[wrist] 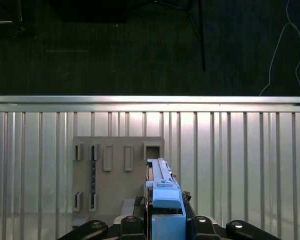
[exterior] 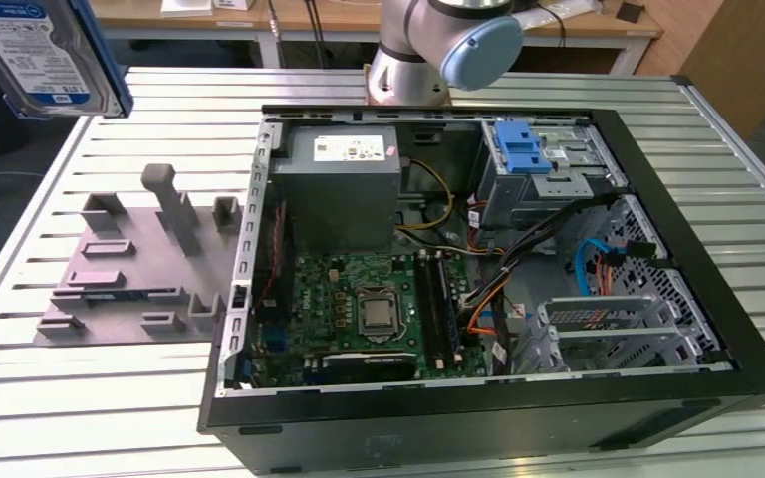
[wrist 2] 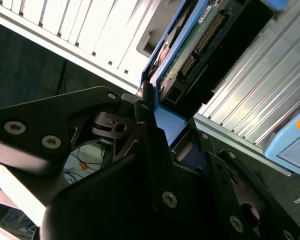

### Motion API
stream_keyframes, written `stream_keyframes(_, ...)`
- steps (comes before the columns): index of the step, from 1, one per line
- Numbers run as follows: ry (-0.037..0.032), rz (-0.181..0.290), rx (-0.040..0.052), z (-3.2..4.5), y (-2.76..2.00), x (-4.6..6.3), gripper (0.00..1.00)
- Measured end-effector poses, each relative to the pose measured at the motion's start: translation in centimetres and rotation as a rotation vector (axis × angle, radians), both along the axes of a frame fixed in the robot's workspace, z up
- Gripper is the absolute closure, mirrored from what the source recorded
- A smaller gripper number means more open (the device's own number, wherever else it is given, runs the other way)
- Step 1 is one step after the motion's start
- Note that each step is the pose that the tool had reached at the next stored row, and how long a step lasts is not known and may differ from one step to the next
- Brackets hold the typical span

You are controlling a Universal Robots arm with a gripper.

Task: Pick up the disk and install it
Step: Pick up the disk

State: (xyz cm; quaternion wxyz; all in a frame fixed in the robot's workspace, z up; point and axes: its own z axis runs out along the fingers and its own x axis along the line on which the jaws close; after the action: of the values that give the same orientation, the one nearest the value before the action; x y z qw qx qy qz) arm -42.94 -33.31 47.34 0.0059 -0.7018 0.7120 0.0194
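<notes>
Closest in the first wrist view, the black claw is closed on the disk; its fingers press on either side of the disk's blue plastic frame; the disk stands on edge between them, lifted clear of the desk. In the second wrist view the claw grips the same blue frame; the disk shows its green circuit board and a row of connector pins.

Under the disk in the first wrist view lies a grey fixture with several slots, flat on the slatted metal desk; past the desk's far edge is a dark floor.

In the exterior view the disk fills the upper left corner of the frame, its blue-and-white label facing the camera, well apart from the open computer case. The case takes the middle and right of the frame on the desk; nearest is its black wall; then the green motherboard; the grey fixture sits just beside the case at centre left. Further back inside the case are a grey metal box with a small white sticker and, to the upper right, a grey metal cage with a blue latch. Behind the case at top centre stands the arm; beyond it are wooden tables.
</notes>
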Motion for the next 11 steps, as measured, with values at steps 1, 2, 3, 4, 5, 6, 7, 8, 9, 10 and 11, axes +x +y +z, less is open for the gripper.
stream_keyframes(1,-0.0001,0.000,0.0000,0.00,-0.11,0.0,0.64)
stream_keyframes(2,-0.0001,0.000,0.0000,-0.01,-0.24,0.0,0.64)
stream_keyframes(3,-0.0001,0.000,0.0000,-0.01,-0.39,0.0,0.64)
stream_keyframes(4,-0.0001,0.000,0.0000,-0.01,-0.53,0.0,0.64)
stream_keyframes(5,-0.0001,0.000,0.0000,0.00,-0.68,0.0,0.64)
stream_keyframes(6,0.0000,0.000,0.0000,0.00,-0.83,0.0,0.64)
stream_keyframes(7,-0.0001,0.000,0.0000,0.00,-0.97,0.0,0.64)
stream_keyframes(8,-0.0001,0.000,0.0001,-0.01,-1.10,0.0,0.64)
stream_keyframes(9,-0.0001,0.000,0.0000,0.00,-1.24,0.0,0.64)
stream_keyframes(10,-0.0001,0.000,0.0000,0.00,-1.38,0.0,0.64)
stream_keyframes(11,0.0000,0.000,0.0000,0.00,-1.51,0.0,0.64)
